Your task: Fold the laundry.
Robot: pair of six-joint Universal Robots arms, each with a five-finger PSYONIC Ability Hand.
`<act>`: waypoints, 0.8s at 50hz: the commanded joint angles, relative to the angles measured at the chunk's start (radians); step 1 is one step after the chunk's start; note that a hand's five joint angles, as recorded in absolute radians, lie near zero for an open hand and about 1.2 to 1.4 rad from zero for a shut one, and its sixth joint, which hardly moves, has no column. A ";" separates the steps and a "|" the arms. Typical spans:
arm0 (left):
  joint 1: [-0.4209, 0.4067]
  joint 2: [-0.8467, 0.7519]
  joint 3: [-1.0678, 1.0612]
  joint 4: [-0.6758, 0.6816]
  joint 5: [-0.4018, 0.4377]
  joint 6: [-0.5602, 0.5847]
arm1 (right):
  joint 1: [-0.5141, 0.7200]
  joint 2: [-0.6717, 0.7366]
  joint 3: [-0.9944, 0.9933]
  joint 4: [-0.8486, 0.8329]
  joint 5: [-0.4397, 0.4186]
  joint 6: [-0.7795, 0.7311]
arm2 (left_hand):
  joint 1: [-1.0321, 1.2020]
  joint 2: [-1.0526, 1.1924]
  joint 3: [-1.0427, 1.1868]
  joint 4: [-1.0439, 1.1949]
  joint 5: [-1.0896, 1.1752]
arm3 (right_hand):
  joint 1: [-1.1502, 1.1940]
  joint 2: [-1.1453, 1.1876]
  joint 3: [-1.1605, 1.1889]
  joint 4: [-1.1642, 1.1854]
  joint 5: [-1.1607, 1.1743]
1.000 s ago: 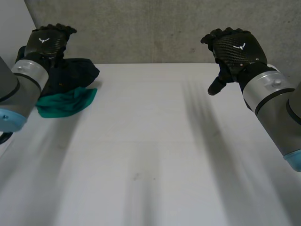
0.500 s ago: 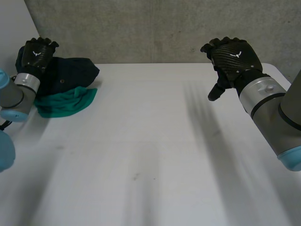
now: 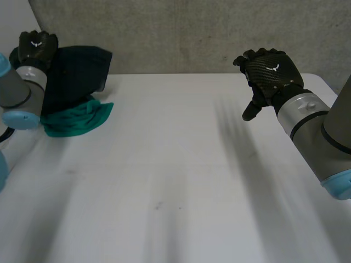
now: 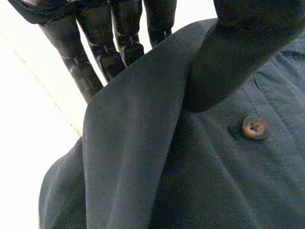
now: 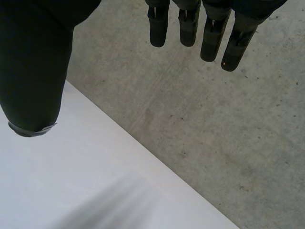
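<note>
At the table's far left corner lies a dark blue garment [image 3: 74, 74] on top of a green garment [image 3: 77, 118]. My left hand [image 3: 37, 44] is at the dark garment's far left edge, which is raised off the pile. In the left wrist view my left hand [image 4: 248, 28] has its thumb pressed on the dark blue cloth [image 4: 190, 167] and its fingers [image 4: 95, 52] behind the fold, pinching it near a button [image 4: 254, 127]. My right hand [image 3: 269, 71] hovers above the table's far right part, its fingers [image 5: 190, 24] straight and empty.
The white table [image 3: 175, 164] stretches bare between the two arms. A grey concrete wall [image 3: 181, 33] rises right behind its far edge. In the right wrist view the table's far edge [image 5: 143, 162] meets that wall below my fingertips.
My left hand has closed on the dark blue garment and drawn its edge up and back to the left. The right hand has barely moved.
</note>
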 commanded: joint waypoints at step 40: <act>-0.425 0.651 -0.940 -0.114 -0.058 -0.096 | -0.006 -0.042 -0.061 0.424 -0.064 -0.112 | -0.927 -0.969 -0.962 -0.964 -0.911 | -0.020 -0.042 -0.036 -0.055 -0.063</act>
